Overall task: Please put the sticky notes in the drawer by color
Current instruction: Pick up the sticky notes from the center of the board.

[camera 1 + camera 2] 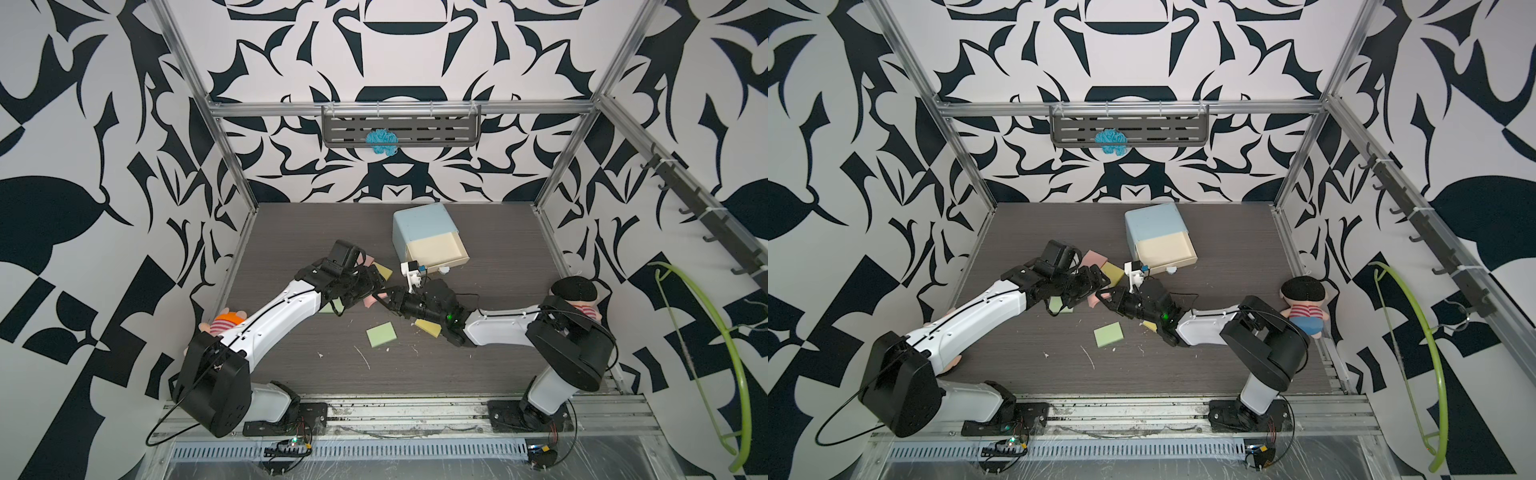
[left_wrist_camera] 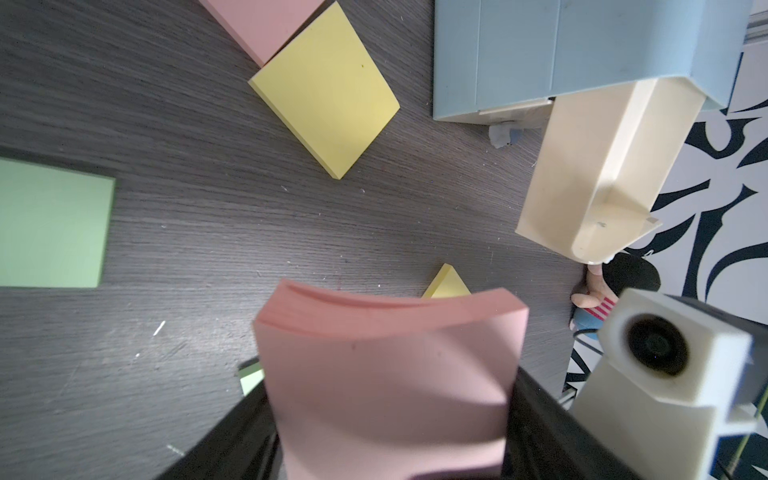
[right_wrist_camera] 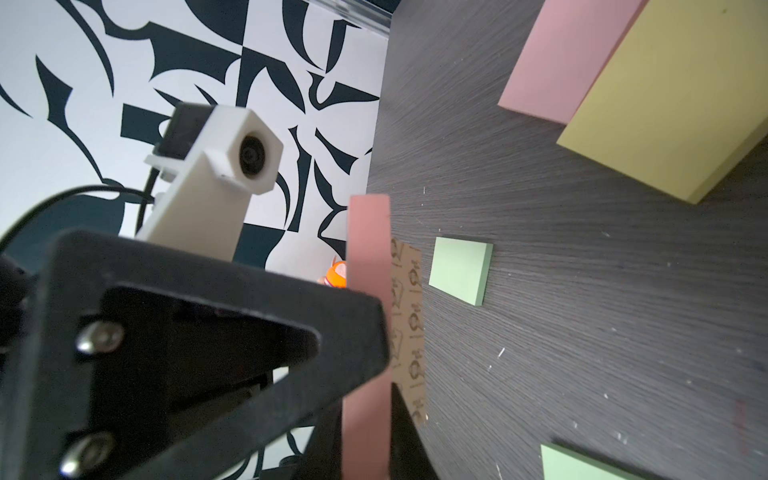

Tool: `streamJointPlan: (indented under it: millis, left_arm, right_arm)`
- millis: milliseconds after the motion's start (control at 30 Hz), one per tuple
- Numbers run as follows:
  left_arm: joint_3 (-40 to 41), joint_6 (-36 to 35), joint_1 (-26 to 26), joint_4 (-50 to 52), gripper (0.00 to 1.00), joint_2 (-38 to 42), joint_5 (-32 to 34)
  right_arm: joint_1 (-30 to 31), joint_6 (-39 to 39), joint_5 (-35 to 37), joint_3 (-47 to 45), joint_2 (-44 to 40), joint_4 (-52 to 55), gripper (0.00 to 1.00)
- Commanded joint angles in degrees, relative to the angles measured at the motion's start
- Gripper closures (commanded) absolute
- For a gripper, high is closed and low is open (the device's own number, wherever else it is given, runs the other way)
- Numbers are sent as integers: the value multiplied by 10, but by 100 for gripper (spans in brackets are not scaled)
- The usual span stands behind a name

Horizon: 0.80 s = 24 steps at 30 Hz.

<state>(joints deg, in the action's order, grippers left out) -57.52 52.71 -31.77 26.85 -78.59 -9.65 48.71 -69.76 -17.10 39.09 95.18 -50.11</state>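
1. Dark wood-grain tabletop (image 1: pixel 498 340) carried loose pads. The drawer (image 1: pixel 417 224) stood at the back, its top tray out and seemingly empty.
2. Left claw (image 1: pixel 372 286) and right claw (image 3: pixel 390 316) both pinched one pink pad (image 2: pixel 390 357). It hung bowed between them, near the drawer.
3. Risk: opposed pulls could tear sheets, or an early release could drop it.

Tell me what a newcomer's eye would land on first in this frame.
The left end effector and right end effector meet mid-table on one pink pad, which bows in the left one's grip. Behind them the pale blue chest has a cream drawer pulled out, nothing visible inside. A green pad and a yellow pad lie loose on the dark table nearby.
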Motion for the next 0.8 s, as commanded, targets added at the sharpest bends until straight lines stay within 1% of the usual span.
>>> streamJointPlan:
  millis: [0, 100, 267, 300, 333, 433, 467, 533, 600, 667, 700, 767]
  left_arm:
    - [-12, -11, 4, 5, 14, 0, 10]
    - [-17, -22, 4, 11, 0, 5, 20]
    - [-18, -57, 4, -7, 1, 43, 62]
    - [-14, -68, 3, -20, 1, 51, 70]
    - [-9, -81, 4, -35, 1, 82, 77]
    - [14, -124, 4, -86, 1, 124, 101]
    - [25, -152, 4, -109, 1, 135, 100]
    - [53, -242, 4, -161, 1, 159, 88]
    - [70, -321, 4, -195, 0, 173, 90]
    - [82, -385, 4, -227, 1, 177, 60]
    - [85, -423, 4, -239, 1, 175, 34]
    - [85, -466, 4, -262, 1, 163, -19]
  right_arm:
    - [-2, 8, -9, 15, -16, -4, 89]
    - [-3, 14, -7, 15, -19, 7, 92]
    - [-19, 34, 2, 5, -46, 46, 93]
    - [-26, 41, 6, 0, -60, 60, 93]
    - [-34, 47, 10, -4, -76, 77, 93]
    - [-61, 80, 17, -9, -132, 145, 93]
    - [-71, 94, 19, -7, -151, 172, 93]
    - [-94, 128, 26, 4, -196, 244, 94]
    - [-117, 158, 33, 22, -232, 313, 95]
    - [-144, 181, 40, 49, -258, 395, 97]
    - [-158, 185, 42, 64, -268, 437, 98]
    - [-186, 182, 41, 88, -277, 495, 99]
